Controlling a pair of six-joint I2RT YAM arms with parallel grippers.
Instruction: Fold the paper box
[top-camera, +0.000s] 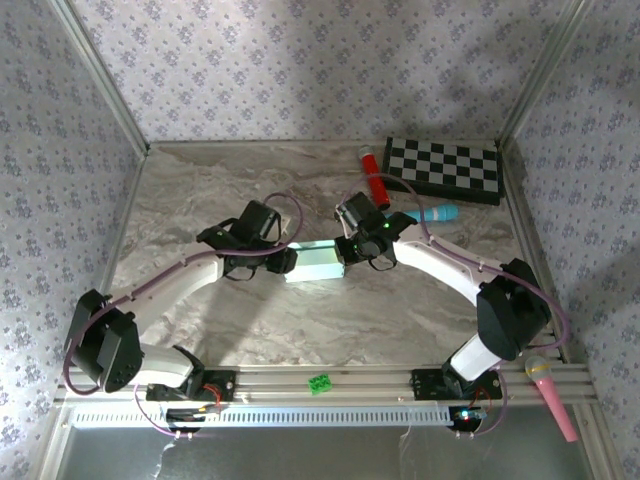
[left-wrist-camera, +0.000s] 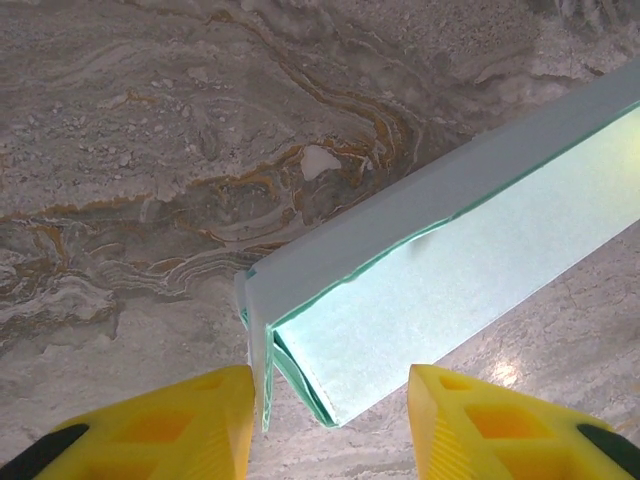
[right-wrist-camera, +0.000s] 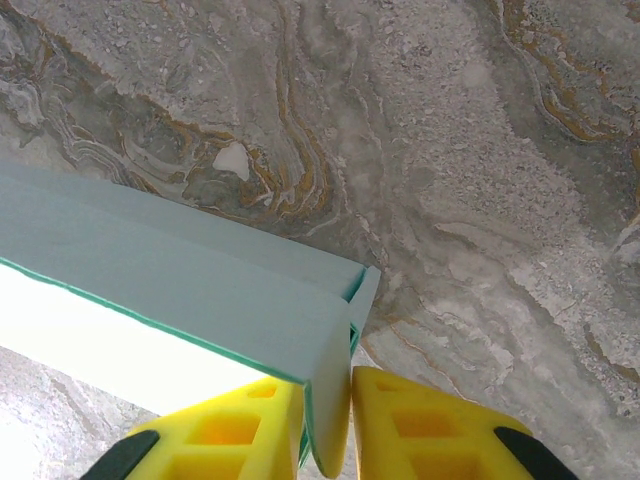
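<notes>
Left wrist: thin, sharp-creased paper box (left-wrist-camera: 430, 260) above veined marble table (left-wrist-camera: 150, 150).

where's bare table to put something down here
Free: the back-left table between the left wall and the red tube; also the near strip between the paper box and the base rail. Crowded: back right, around the checkerboard and teal microphone.

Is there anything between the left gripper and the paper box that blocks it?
Nothing visible does. In the left wrist view, the end of the paper box lies directly between the yellow fingers of the open left gripper, with bare table around it. The right gripper pinches a wall at the opposite end.
</notes>
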